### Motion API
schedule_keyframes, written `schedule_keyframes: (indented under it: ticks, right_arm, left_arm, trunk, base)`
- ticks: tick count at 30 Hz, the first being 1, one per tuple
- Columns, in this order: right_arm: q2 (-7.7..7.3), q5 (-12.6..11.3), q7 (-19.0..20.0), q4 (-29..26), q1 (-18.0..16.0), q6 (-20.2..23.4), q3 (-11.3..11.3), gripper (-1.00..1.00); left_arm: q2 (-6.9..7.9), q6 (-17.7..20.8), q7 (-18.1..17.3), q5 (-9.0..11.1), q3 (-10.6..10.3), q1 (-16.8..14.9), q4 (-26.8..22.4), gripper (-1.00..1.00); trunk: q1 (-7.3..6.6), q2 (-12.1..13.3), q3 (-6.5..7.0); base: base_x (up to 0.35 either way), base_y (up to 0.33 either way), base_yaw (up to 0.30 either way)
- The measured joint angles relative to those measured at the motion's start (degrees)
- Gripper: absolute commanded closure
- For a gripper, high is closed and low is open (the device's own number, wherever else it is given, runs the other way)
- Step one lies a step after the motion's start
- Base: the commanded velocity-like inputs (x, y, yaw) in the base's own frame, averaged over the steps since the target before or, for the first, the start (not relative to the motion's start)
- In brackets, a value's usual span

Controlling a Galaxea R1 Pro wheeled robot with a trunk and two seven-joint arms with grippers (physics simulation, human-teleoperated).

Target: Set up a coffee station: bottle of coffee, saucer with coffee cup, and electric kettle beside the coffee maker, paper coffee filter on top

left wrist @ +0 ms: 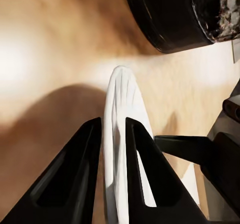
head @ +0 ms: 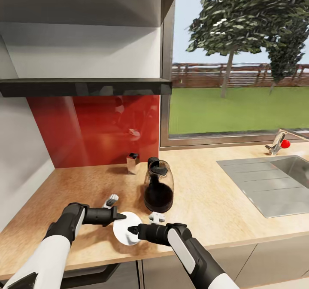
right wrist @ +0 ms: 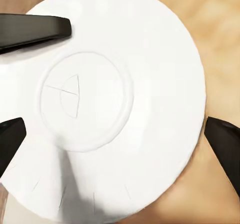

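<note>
Head camera high over the kitchen countertop (head: 206,203); wrist cameras close on the saucer (right wrist: 125,109).

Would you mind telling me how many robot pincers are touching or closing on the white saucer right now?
1: the left pincer grips the saucer by its rim. The right pincer hovers over its face, open, not visibly touching.

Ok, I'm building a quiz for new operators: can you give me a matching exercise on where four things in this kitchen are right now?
Things:
1. saucer
2. electric kettle
3. sink
4. kitchen shelf

Places:
a. set into the kitchen countertop
b. on the wall above the red backsplash
c. rim pinched by the left gripper
d. standing on the countertop behind the saucer

Pairs: 1-c, 2-d, 3-a, 4-b
</note>
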Motion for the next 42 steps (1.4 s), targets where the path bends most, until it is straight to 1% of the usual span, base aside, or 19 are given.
schedule_keyframes:
  ticks: [2, 4, 7, 8, 9, 10, 15, 17, 19, 20, 23, 26, 29, 38, 42]
  right_arm:
    - [0.00, -0.14, -0.03, -0.14, 0.01, 0.06, 0.01, -1.00]
    - [0.00, -0.12, -0.08, -0.36, 0.01, 0.05, -0.03, -1.00]
    - [0.00, -0.13, -0.10, -0.57, 0.01, 0.05, -0.38, -1.00]
    - [0.00, -0.11, -0.11, -0.61, 0.01, 0.04, -0.49, -1.00]
    - [0.00, -0.07, -0.11, -0.66, 0.01, 0.04, -0.63, -1.00]
    - [0.00, -0.05, -0.11, -0.71, 0.01, 0.04, -0.70, -1.00]
    - [0.00, 0.20, -0.08, -0.80, 0.01, -0.02, -0.77, -1.00]
    - [0.00, 0.57, -0.06, -1.25, 0.01, -0.05, -0.78, -1.00]
    - [0.00, 0.57, -0.05, -2.35, 0.01, -0.06, -0.76, -1.00]
    - [0.00, 0.56, -0.07, -5.11, 0.00, -0.06, -0.67, -1.00]
    - [-0.01, 0.68, -0.08, -7.86, 0.01, -0.07, -0.55, -1.00]
    - [-0.01, 0.69, -0.06, -8.44, 0.01, -0.07, -0.41, -1.00]
    - [0.00, 0.70, -0.05, -8.54, 0.01, -0.07, -0.28, -1.00]
    - [-0.01, 0.71, 0.06, -8.52, 0.01, -0.07, -0.10, -1.00]
    - [-0.01, 0.71, 0.06, -8.51, 0.01, -0.07, -0.09, -1.00]
  left_arm:
    - [0.07, 0.02, -0.02, 0.01, 0.03, 0.00, -0.31, 1.00]
    - [0.61, 0.45, -0.06, -0.01, 0.04, 0.00, -0.53, 1.00]
    - [2.82, 2.82, -0.81, -0.07, 0.07, -0.05, -0.68, 1.00]
    - [3.59, 3.21, -1.48, -0.09, 0.07, -0.08, -0.70, 1.00]
    - [4.68, 3.54, -2.60, -0.12, 0.07, -0.18, -0.71, 1.00]
    - [5.72, 3.74, -3.71, -0.12, 0.07, -0.27, -0.75, 1.00]
    - [9.20, 3.92, -6.25, -0.10, 0.08, -0.43, -0.81, 1.00]
    - [10.91, 3.92, -8.43, -0.10, 0.07, -0.51, -0.81, 1.00]
    - [11.36, 3.93, -9.62, -0.10, 0.03, -0.52, -0.81, 1.00]
    - [11.90, 3.91, -11.46, -0.14, 0.02, -0.53, -0.81, 1.00]
    - [12.62, 3.88, -13.90, -0.19, 0.01, -0.52, -0.83, 1.00]
    - [13.40, 3.87, -15.16, -0.20, 0.01, -0.46, -0.82, 1.00]
    - [13.54, 3.85, -15.43, -0.20, 0.01, -0.41, -0.86, 1.00]
    - [13.60, 3.70, -15.57, -0.13, 0.01, -0.10, -0.85, 1.00]
    - [13.60, 3.71, -16.35, -0.14, -0.02, -0.10, -0.84, 1.00]
  trunk:
    - [0.00, 0.00, 0.00]
    - [0.00, 0.00, 0.00]
    - [0.00, 0.00, 0.00]
    - [0.00, 0.00, 0.00]
    - [0.00, 0.00, 0.00]
    - [0.00, 0.00, 0.00]
    - [0.00, 0.00, 0.00]
    - [0.00, 0.01, -0.01]
    - [0.00, 0.01, -0.01]
    - [0.00, 0.00, 0.00]
    - [0.00, 0.01, -0.01]
    - [0.00, 0.01, -0.01]
    - [0.01, 0.00, -0.01]
    - [0.04, 0.02, 0.00]
    - [0.04, 0.02, 0.00]
  base:
    - [0.000, 0.000, 0.000]
    - [0.000, 0.000, 0.000]
    - [0.000, 0.000, 0.000]
    - [0.000, 0.000, 0.000]
    - [0.000, 0.000, 0.000]
    - [0.000, 0.000, 0.000]
    - [0.000, 0.000, 0.000]
    - [0.000, 0.000, 0.000]
    - [0.000, 0.000, 0.000]
    - [0.000, 0.000, 0.000]
    - [0.000, 0.000, 0.000]
    - [0.000, 0.000, 0.000]
    - [-0.098, 0.000, 0.000]
    - [-0.321, 0.000, 0.000]
    - [-0.337, -0.008, 0.000]
